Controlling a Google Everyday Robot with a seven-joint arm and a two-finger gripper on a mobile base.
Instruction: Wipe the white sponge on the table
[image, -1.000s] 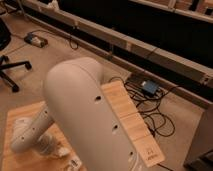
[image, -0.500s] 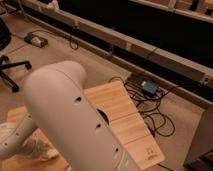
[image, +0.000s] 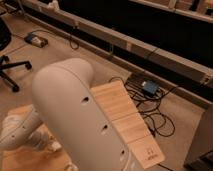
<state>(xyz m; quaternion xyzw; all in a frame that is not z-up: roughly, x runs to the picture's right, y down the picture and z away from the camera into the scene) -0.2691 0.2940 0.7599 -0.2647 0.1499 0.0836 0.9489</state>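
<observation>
The light tan wooden table (image: 125, 117) runs from the middle to the lower right, and another bare part shows at the lower left. My large white arm (image: 75, 105) fills the centre and hides most of the tabletop. The gripper (image: 44, 142) is low at the lower left, close over the table surface, at the end of the white forearm (image: 17, 131). The white sponge shows only as a small piece at the gripper's fingertips.
A black office chair (image: 7, 60) stands at the left on the floor. Black cables and a small blue box (image: 149, 88) lie on the floor right of the table. A long low ledge (image: 125, 45) runs along the back.
My arm has swung left and nearer the camera, uncovering more of the table's right planks. The forearm and gripper have shifted further to the lower left.
</observation>
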